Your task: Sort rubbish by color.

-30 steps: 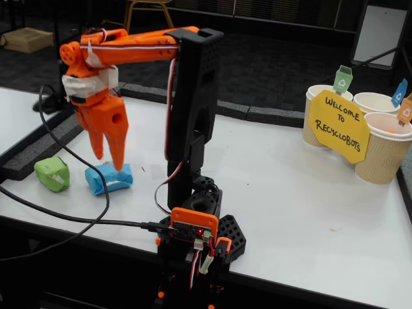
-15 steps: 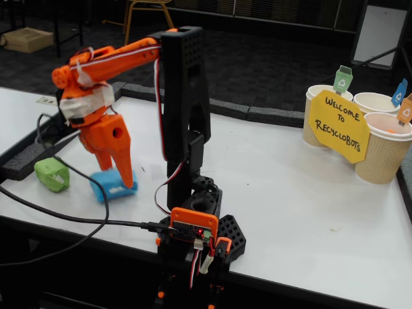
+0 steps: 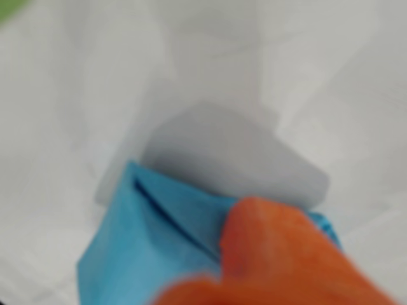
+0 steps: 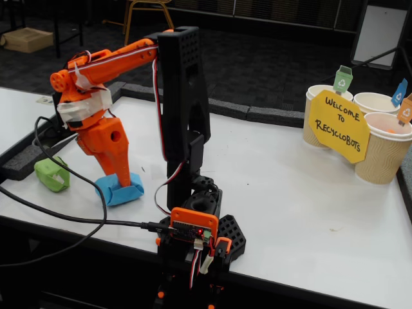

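My orange gripper [image 4: 120, 185] reaches down to the table at the left of the fixed view and is shut on the light blue wad [image 4: 131, 191], which rests on the white table [image 4: 277, 193]. In the blurred wrist view the blue wad [image 3: 159, 235] sits against my orange fingers [image 3: 280, 248] at the lower right. The green wad [image 4: 51, 174] lies on the table to the left of the gripper, apart from it. The orange wad is not clearly in view.
Three beige paper cups [image 4: 381, 154] with green, blue and orange flags stand at the far right behind a yellow sign [image 4: 338, 126]. The black arm base [image 4: 196, 222] stands at the front edge. Black cables [image 4: 64, 212] run across the left front. A black strip [image 4: 26, 158] borders the left.
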`<state>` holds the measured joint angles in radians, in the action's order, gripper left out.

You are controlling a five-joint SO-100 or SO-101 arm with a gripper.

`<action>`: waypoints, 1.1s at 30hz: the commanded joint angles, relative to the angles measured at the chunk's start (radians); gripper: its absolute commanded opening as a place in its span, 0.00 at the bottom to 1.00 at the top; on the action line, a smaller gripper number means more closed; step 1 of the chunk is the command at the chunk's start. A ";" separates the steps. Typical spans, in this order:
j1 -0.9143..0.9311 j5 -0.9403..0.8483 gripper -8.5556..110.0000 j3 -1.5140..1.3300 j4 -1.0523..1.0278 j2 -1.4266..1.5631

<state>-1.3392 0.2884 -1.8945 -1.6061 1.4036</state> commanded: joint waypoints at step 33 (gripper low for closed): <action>0.669 -0.109 0.07 0.006 0.183 1.154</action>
<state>-0.8084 0.1979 -1.8868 -1.4818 2.4037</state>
